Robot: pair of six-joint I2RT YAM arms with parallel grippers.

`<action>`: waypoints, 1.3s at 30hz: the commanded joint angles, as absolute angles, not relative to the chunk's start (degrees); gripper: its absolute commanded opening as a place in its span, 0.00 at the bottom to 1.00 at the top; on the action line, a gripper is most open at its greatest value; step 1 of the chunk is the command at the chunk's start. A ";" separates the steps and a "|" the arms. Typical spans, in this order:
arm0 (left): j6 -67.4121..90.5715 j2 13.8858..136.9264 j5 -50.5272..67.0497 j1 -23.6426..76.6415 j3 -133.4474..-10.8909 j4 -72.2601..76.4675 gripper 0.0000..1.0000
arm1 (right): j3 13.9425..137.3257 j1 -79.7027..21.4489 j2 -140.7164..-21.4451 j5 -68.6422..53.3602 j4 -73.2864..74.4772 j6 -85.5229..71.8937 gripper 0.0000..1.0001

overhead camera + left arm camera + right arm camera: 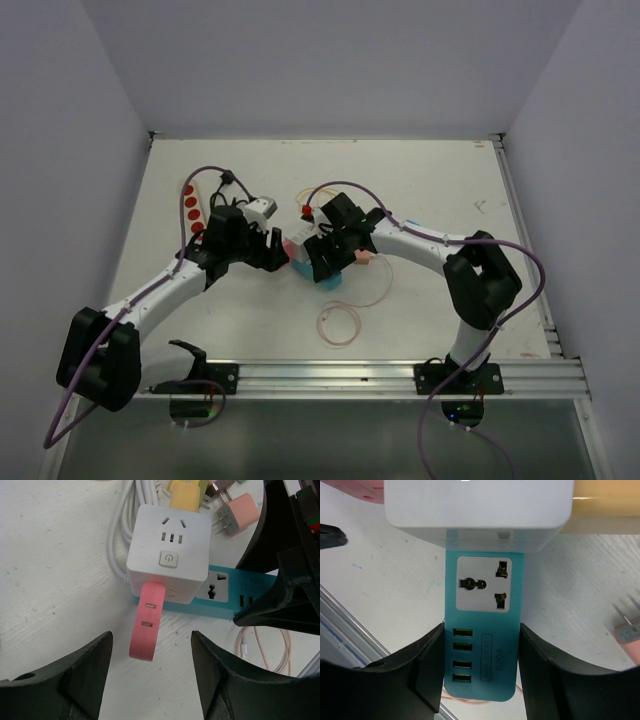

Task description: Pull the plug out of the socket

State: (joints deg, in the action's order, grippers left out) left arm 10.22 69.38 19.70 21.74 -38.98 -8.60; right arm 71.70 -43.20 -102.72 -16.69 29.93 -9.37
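A teal socket strip [482, 645] lies on the white table with a white cube adapter [170, 550] plugged onto it. A flat pink plug piece [146, 625] sticks out of the cube's near side. My left gripper [151, 640] is open, and the pink piece's free end hangs between its fingers without touching either. My right gripper [481, 630] is shut on the teal socket strip [235, 587], one finger pressed against each long side by the USB ports. From above, both grippers [275, 250] [322, 262] meet at mid-table.
A yellow plug [187, 495], a pink charger [237, 515] and a white cable [125, 520] lie just beyond the cube. A red-buttoned power strip [192, 208] sits far left. A thin pink cable loop [340, 322] lies near the front rail [400, 375].
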 commanded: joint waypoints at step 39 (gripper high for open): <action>11.60 62.49 17.05 23.73 -37.71 -13.10 0.00 | 69.61 -39.20 -103.71 -0.61 28.13 -20.47 0.00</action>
